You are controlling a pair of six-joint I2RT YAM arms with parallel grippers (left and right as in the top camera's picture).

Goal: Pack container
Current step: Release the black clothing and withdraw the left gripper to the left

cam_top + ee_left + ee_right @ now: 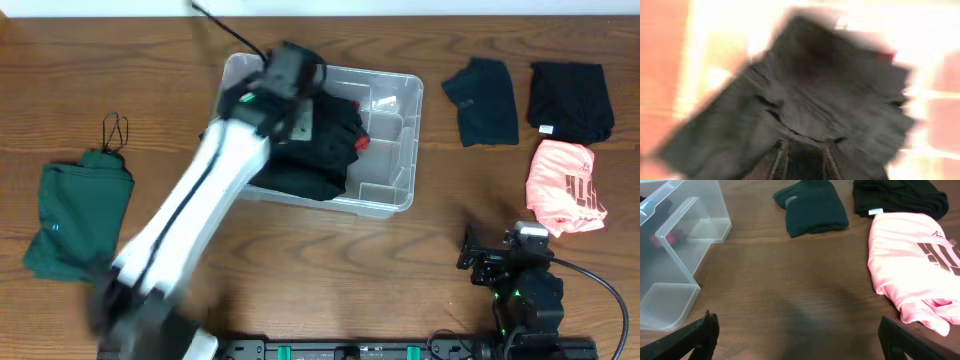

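The container (pixel 392 110) is a clear plastic bin at the back middle of the table; its corner also shows in the right wrist view (pixel 675 245). A black garment (pixel 320 155) lies inside it and fills the blurred left wrist view (pixel 810 95). My left gripper (pixel 298 100) is above the bin. Its fingers (pixel 804 160) are close together, with the black cloth bunched at them. My right gripper (pixel 505 240) is open and empty above bare table at the front right, jaws wide apart (pixel 797 340).
A green garment (pixel 75 220) and a black cord loop (pixel 115 130) lie at the left. At the right are a dark folded garment (pixel 482 100), a black one (pixel 570 100) and a pink one (pixel 565 185). A small red item (pixel 362 142) sits in the bin.
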